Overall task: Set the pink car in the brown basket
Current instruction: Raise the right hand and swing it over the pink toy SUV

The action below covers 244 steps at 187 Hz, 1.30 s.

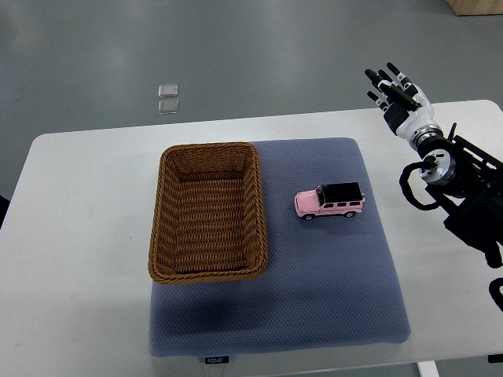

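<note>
A pink toy car (330, 202) with a black roof lies on the blue-grey mat (314, 290), its nose pointing left toward the basket. The brown wicker basket (255, 212) stands on the mat's left part, with nothing inside it. My right hand (391, 88) hovers over the table's far right corner, well up and to the right of the car, with fingers stretched out and holding nothing. Its black forearm (464, 188) comes in from the right edge. No left arm shows.
The white table (78, 236) carries the mat. Two small clear square pieces (167, 98) lie on the grey floor beyond the table's far edge.
</note>
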Tool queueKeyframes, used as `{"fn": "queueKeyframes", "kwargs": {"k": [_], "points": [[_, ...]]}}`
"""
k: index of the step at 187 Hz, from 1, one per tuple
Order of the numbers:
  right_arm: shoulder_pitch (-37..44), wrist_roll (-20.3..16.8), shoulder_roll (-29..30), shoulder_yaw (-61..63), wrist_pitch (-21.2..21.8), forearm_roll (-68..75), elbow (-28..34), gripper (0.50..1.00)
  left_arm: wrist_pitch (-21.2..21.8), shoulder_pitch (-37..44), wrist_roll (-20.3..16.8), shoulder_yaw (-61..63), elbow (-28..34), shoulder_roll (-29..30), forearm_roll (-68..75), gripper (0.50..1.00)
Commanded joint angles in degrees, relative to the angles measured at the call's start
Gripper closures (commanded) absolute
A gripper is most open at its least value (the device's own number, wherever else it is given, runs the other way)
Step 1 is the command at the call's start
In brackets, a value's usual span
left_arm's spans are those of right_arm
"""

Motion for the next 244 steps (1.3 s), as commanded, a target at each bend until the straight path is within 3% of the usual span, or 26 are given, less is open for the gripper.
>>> {"fn": "queueKeyframes", "kwargs": {"k": [1, 36, 111, 143, 184, 213, 244], "points": [[0.28, -0.01, -1.12, -0.37, -0.05, -0.81, 0.11, 0.589, 0.0, -0.01, -0.01, 0.0, 0.0, 0.0, 0.0, 0.5], [1.6, -0.27, -4.11, -2.65, -0.32, -9.52, 1.87, 0.589, 0.0, -0.01, -0.01, 0.0, 0.0, 0.0, 0.0, 0.5], [12.15, -0.71, -14.65, -25.33, 0.39, -29.2, 6.18, 0.589, 0.0, -0.01, -0.01, 0.0, 0.0, 0.0, 0.0, 0.5], [18.56, -0.71, -21.15, -37.98, 4.6, -35.97, 13.73, 0.591, 0.0, -0.01, -0.01, 0.0, 0.0, 0.0, 0.0, 0.5], [28.14, -0.8, -28.63, -54.76, 7.06, -48.45, 26.65, 0.591, 0.0, -0.01, -0.01, 0.0, 0.0, 0.0, 0.0, 0.5], [34.21, -0.8, -29.42, -64.96, 10.93, -48.98, 30.87, 0.591, 0.0, -0.01, -0.01, 0.0, 0.0, 0.0, 0.0, 0.5], [36.5, -0.89, -28.19, -66.46, 14.01, -49.07, 34.92, 0.591, 0.0, -0.01, -0.01, 0.0, 0.0, 0.0, 0.0, 0.5]]}}
